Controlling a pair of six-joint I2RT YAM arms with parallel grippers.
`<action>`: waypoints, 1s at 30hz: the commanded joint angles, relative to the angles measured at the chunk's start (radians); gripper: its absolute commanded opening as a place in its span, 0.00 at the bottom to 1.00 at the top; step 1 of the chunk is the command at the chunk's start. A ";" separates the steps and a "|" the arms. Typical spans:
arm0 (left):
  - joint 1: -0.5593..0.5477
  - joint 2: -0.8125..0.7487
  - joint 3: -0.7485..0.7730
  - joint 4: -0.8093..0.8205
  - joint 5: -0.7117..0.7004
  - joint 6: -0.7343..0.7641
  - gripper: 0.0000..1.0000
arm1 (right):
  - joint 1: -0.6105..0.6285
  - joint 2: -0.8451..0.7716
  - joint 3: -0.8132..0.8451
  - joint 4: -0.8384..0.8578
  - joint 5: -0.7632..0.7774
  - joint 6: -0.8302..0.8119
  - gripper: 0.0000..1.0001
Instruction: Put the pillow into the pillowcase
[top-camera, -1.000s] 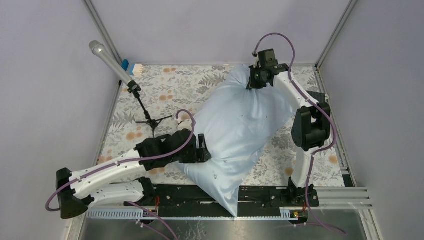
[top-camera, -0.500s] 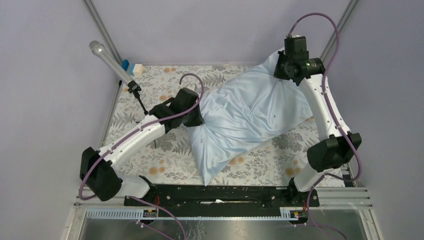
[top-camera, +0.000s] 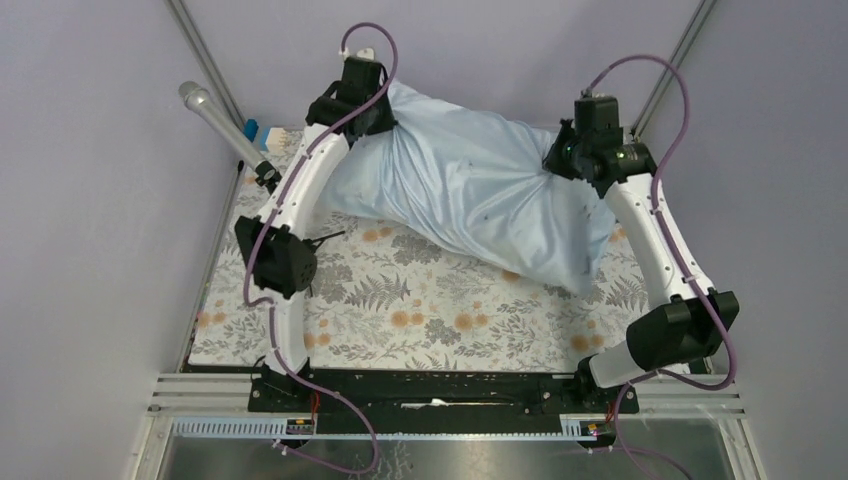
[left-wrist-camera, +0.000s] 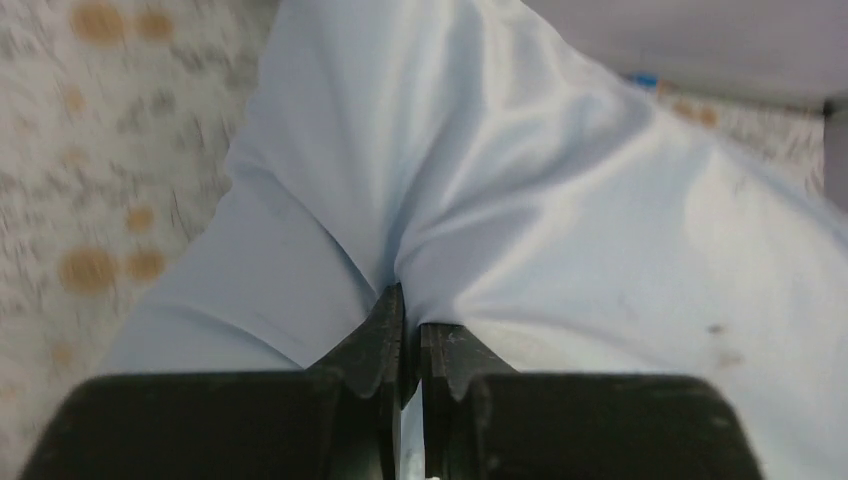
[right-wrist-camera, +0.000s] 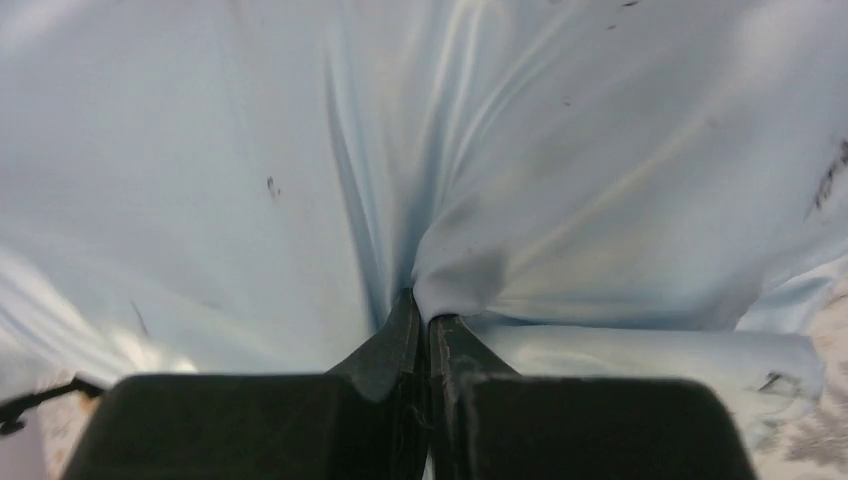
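The large light-blue, slightly shiny fabric pillowcase (top-camera: 470, 190) hangs plump and full across the far end of the floral-clothed bench (top-camera: 400, 310), strung between the two arms and raised off the cloth along most of its length. The left hand (top-camera: 368, 108) is clamped tight on a pinch of blue fabric at the far left corner, and the right hand (top-camera: 562, 160) is likewise closed on a gathered bunch of the pillowcase near its right end, with creases fanning out from both grips. No off-white cushion shows anywhere in the open, so I judge the pillow is already inside the sack and the main job is largely done. A flatter flap droops toward the bench at the near right; whether that is the open mouth, I cannot tell. What seems left is settling the filling fully in and laying the bundle down
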 joint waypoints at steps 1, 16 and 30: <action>0.024 0.196 0.354 0.024 -0.002 0.035 0.00 | 0.049 -0.089 -0.232 0.281 -0.273 0.211 0.00; -0.256 -0.085 0.016 0.188 0.015 0.165 0.97 | 0.128 -0.233 -0.345 0.303 -0.081 0.232 0.83; -0.773 -0.108 -0.300 0.275 -0.445 0.360 0.99 | 0.126 -0.864 -0.638 0.233 0.333 0.287 0.94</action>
